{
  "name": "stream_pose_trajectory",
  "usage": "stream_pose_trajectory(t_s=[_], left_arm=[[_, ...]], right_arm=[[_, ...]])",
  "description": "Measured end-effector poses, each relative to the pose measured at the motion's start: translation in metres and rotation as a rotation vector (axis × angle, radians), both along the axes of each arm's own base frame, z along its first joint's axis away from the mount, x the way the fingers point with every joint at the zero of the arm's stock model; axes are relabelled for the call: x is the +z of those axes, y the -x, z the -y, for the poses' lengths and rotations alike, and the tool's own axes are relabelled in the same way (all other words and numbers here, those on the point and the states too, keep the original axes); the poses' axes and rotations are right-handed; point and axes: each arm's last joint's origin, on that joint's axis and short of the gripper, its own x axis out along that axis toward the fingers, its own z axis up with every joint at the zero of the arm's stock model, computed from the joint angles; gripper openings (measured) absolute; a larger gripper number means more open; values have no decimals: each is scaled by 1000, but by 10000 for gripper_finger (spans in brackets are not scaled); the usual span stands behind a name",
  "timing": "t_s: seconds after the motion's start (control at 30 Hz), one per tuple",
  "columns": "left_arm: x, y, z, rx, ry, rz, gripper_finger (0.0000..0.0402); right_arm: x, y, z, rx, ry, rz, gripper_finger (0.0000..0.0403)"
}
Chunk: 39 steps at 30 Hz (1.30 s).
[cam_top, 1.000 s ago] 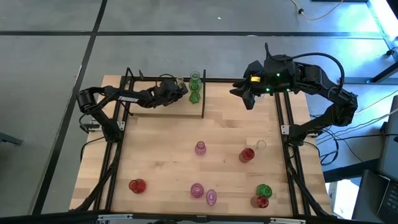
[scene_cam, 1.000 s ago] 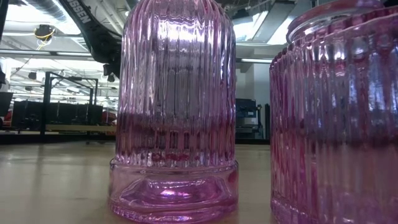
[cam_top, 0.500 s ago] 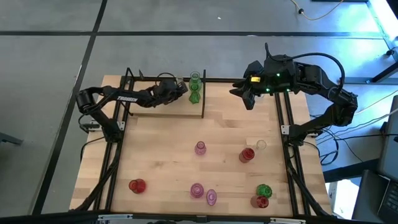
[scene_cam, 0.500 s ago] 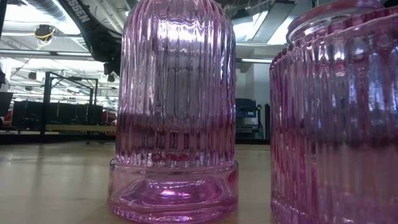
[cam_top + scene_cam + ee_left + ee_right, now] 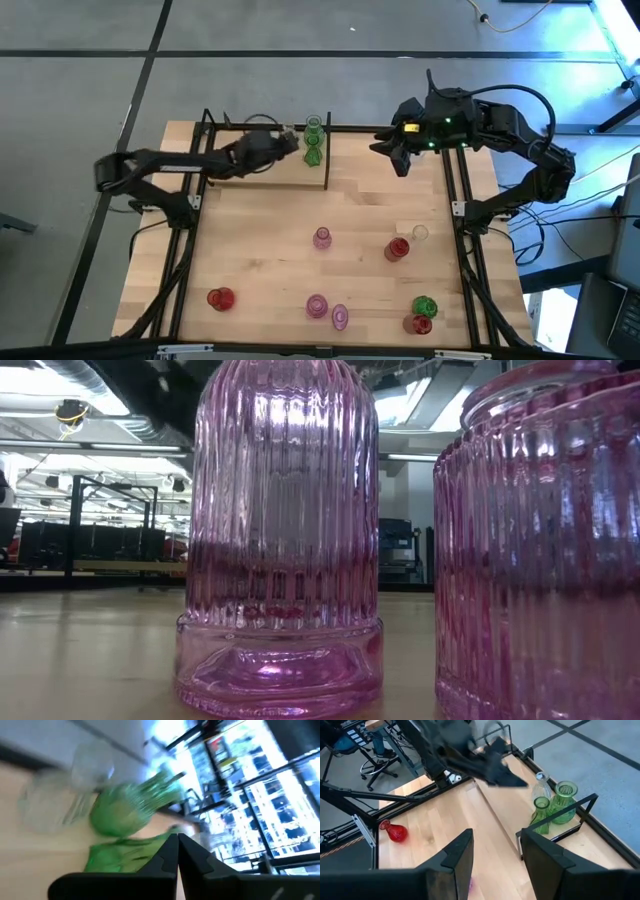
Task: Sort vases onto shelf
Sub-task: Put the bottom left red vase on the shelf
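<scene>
1. Vases on the shelf [image 5: 265,172]: I see two green vases [image 5: 314,143] and a clear vase [image 5: 542,781] grouped at the shelf's right end, by the corner post.
2. Vases on the table [image 5: 260,260]: a pink vase [image 5: 322,237] near the centre; a red vase [image 5: 397,248] and a faint clear one to its right; two pink vases [image 5: 328,311] at the near edge, which fill the low view; a red one near left; a green and a red one near right.
3. Handling, as I judge it: small ribbed glass, light, rigid, slippery and fragile. I would grip the narrow neck or just below it, squeeze gently, lift straight up, and set down without knocking neighbours.
4. Left gripper [image 5: 290,142]: over the shelf, just beside the green vases. In its wrist view the fingers [image 5: 167,855] meet at the tips, closed and holding nothing.
5. Right gripper [image 5: 397,155]: waits above the table's far right, well apart from any vase. Its fingers [image 5: 457,855] stand apart, empty.
</scene>
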Motion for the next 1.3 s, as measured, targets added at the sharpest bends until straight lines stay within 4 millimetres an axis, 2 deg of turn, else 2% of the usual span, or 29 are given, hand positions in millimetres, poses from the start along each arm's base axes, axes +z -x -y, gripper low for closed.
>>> stream_pose_trajectory(t_s=[0.27,0.43,0.57,0.67,0.8,1.07,1.17,1.3], left_arm=[[84,57,49,-141,-389,89,0],[115,93,76,-245,-521,219,0],[125,110,87,-292,-496,338,0],[127,115,90,-305,-480,373,0],[125,114,94,-383,-474,360,0],[121,108,96,-431,-392,387,0],[125,109,100,-575,-398,444,0],[135,112,112,-862,-488,581,0]], right_arm=[[13,22,-1,-61,101,54,156],[25,27,-1,-42,164,144,156],[34,28,-3,18,171,239,156],[42,28,-6,90,161,328,156],[49,25,-8,182,169,410,156],[55,20,-7,174,161,479,156],[52,13,-8,198,75,475,156],[45,-2,-22,284,36,447,156]])
